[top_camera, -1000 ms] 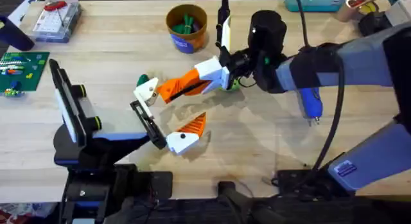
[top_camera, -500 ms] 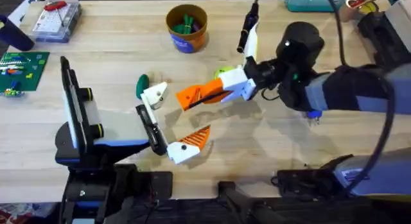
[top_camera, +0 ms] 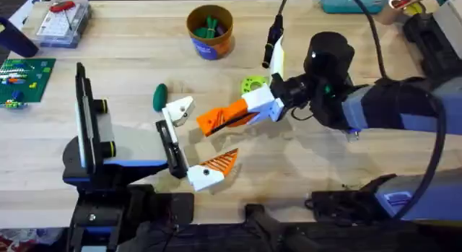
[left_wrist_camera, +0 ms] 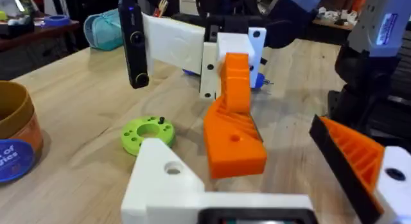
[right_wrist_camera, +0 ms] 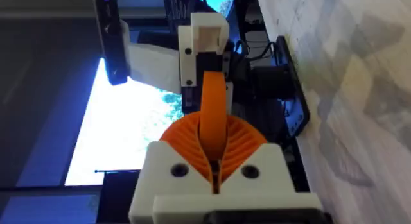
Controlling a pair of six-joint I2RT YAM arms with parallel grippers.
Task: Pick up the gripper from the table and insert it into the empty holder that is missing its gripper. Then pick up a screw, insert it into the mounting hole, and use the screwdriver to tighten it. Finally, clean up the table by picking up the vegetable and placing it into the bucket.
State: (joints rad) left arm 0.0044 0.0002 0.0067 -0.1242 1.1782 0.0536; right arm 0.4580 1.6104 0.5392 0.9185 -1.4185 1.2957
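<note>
My right gripper [top_camera: 244, 112] is shut on the gripper [top_camera: 222, 118], a small orange wedge held level above the table, its free end pointing left. That end hangs just right of the empty white holder [top_camera: 179, 110] on my left arm's black rail [top_camera: 170, 140], not touching it. In the left wrist view the wedge [left_wrist_camera: 234, 131] hangs close behind the holder [left_wrist_camera: 168, 180]. My left gripper [top_camera: 193, 140] stands open, with the ribbed orange finger [top_camera: 219, 162] at the rail's near end. The dark green vegetable [top_camera: 159, 97] lies left of the holder. The bucket [top_camera: 210, 32] stands at the back.
A lime-green ring [top_camera: 252, 84] lies behind the right gripper. The right gripper's black-and-white wrist camera is right of the bucket. A clear parts box [top_camera: 63, 21] and a green board [top_camera: 22, 77] sit at the far left. A blue-handled tool [top_camera: 351, 128] shows under the right arm.
The right gripper drew back to the right with the wedge, away from the holder, then edged a little left and nearer. The left arm shifted slightly right.
</note>
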